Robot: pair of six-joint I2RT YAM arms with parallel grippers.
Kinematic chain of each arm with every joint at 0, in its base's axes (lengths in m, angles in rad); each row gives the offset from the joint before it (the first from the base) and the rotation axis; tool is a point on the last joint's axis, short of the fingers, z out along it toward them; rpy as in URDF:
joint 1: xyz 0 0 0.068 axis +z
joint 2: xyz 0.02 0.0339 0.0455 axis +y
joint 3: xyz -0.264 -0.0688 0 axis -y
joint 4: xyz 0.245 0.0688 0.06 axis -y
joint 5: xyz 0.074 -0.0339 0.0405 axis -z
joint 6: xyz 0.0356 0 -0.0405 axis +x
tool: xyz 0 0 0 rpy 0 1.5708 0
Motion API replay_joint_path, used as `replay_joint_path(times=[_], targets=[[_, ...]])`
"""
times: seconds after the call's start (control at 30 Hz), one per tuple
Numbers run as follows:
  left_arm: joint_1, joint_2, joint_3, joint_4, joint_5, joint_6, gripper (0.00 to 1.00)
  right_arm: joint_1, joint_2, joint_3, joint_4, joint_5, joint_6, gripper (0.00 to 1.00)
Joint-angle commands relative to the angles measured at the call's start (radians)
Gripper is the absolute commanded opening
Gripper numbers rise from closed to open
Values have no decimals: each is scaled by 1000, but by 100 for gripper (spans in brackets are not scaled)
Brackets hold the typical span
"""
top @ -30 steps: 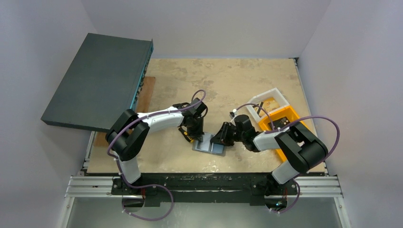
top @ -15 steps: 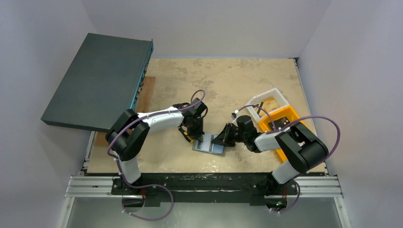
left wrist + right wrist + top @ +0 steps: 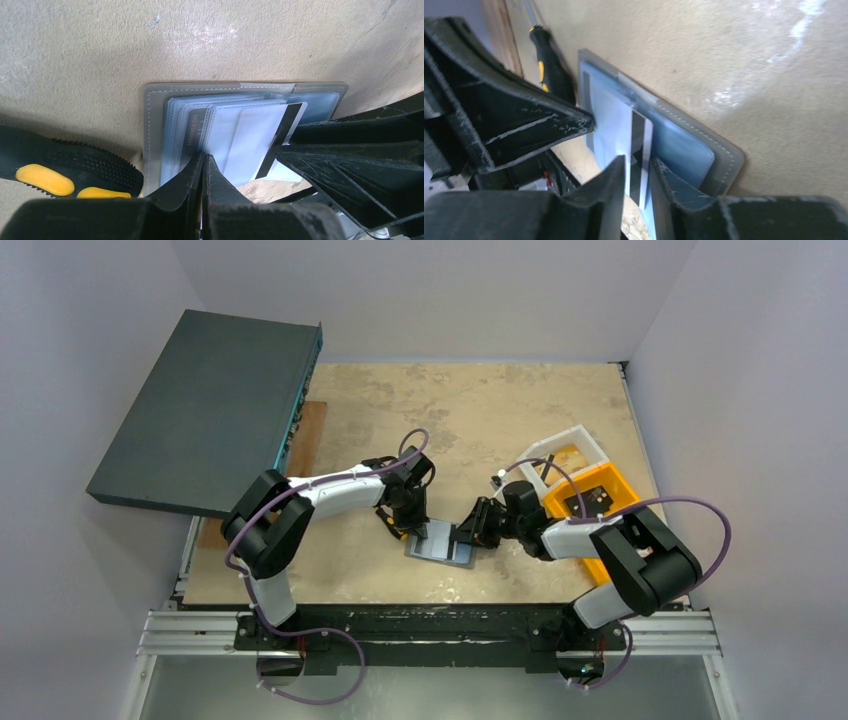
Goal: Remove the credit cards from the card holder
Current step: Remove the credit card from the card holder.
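The grey card holder [image 3: 440,543] lies open on the table, its pale blue sleeves fanned out [image 3: 155,110]. My left gripper [image 3: 202,159] is shut and its tips press down on the sleeves [image 3: 410,528]. A white credit card [image 3: 260,135] with a black stripe sticks partly out of a sleeve toward the right. My right gripper [image 3: 639,167] stands at that card's free end [image 3: 640,135]. Its jaws are a little apart, the card shows in the gap, and neither pad visibly clamps it. More cards stay inside the sleeves. In the top view the right gripper [image 3: 463,537] hangs over the holder's right half.
A tool with a black and yellow handle [image 3: 60,172] lies just left of the holder. An orange bin [image 3: 612,480] and a white bin [image 3: 590,440] stand to the right. A large dark flat box [image 3: 210,410] overhangs the back left, with a wooden board [image 3: 310,435] under it.
The right arm's elbow has swung outward to the right and its gripper has edged slightly along the holder. The left arm and the holder have stayed put.
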Motion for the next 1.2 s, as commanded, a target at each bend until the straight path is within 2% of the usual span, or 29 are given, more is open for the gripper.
replay_joint_path(times=[0.0,0.07,0.13,0.3,0.43,0.53,0.7,0.8,0.9,1.0,1.17], targets=[[13,35,-46,-28,-93,9,0,-9,41,-12,29,-9,-24,30],[13,35,-45,-25,-90,9,0,-9,64,-12,59,-19,-16,35],[13,35,-45,-25,-87,9,0,-9,91,-13,91,-31,-5,35],[12,36,-45,-20,-83,6,0,-9,142,-15,144,-56,16,30],[13,38,-44,-21,-82,3,0,-9,156,-28,167,-69,31,14],[13,36,-47,-29,-88,0,0,-13,131,-43,157,-54,35,5],[13,35,-52,-37,-101,-8,0,-40,63,-63,95,-26,10,0],[13,36,-51,-37,-104,-10,0,-56,19,-67,41,-11,-14,0],[15,37,-49,-38,-104,-8,0,-61,2,-65,12,-9,-32,12],[13,41,-46,-38,-101,-8,0,-61,17,-64,31,-26,-30,20],[12,40,-45,-34,-96,-6,0,-62,59,-67,97,-65,-9,24]])
